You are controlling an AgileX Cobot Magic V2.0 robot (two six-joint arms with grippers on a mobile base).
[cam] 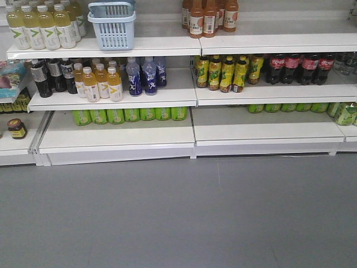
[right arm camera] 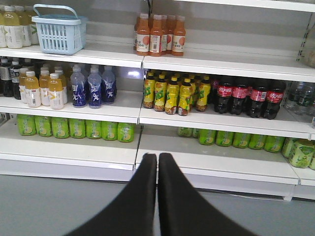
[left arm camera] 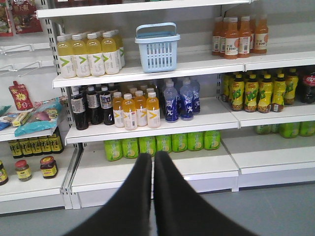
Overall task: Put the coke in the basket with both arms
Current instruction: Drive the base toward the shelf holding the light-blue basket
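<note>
The light blue basket [cam: 111, 25] stands on the top shelf at the left, beside pale yellow bottles; it also shows as the basket [left arm camera: 157, 46] in the left wrist view and the basket [right arm camera: 59, 29] in the right wrist view. The coke is on the middle shelf at the right. My left gripper [left arm camera: 153, 157] is shut with nothing in it and hangs over the floor in front of the bottom shelf. My right gripper [right arm camera: 157, 158] is likewise shut and empty, low before the shelves. Neither gripper appears in the front view.
White shelves [cam: 111, 134] hold rows of drinks: dark cola bottles with red labels [cam: 301, 68] on the middle shelf at the right, yellow-green bottles [cam: 223, 72], blue bottles [cam: 145, 75], orange bottles [cam: 209, 17] and green packs [cam: 131, 114]. Grey floor [cam: 178, 218] lies in front.
</note>
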